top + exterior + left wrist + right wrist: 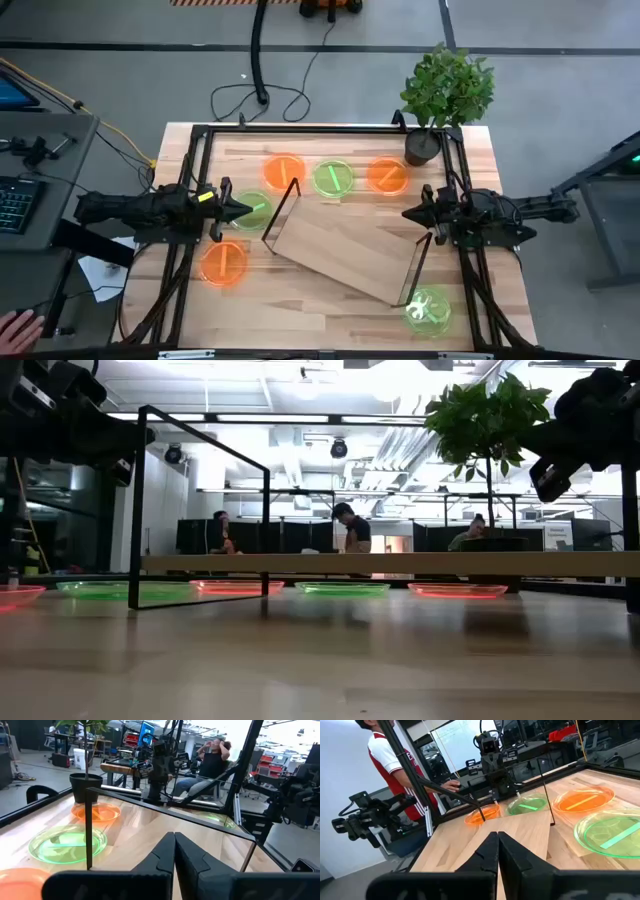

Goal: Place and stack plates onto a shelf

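The shelf is a light-wood board with a thin black frame at each short end, and it lies slantwise mid-table. Six plates lie flat on the tabletop. Orange, green and orange plates sit along the far side. A green plate and an orange one are on the left, and a green one is at the near right. My left gripper is shut and hovers over the left green plate's edge. My right gripper is shut and hovers by the shelf's right end.
A potted plant stands at the far right corner. A black metal frame rims the table. In the low view both arms hang well above the tabletop and the shelf board is raised over it. People sit and stand in the room behind.
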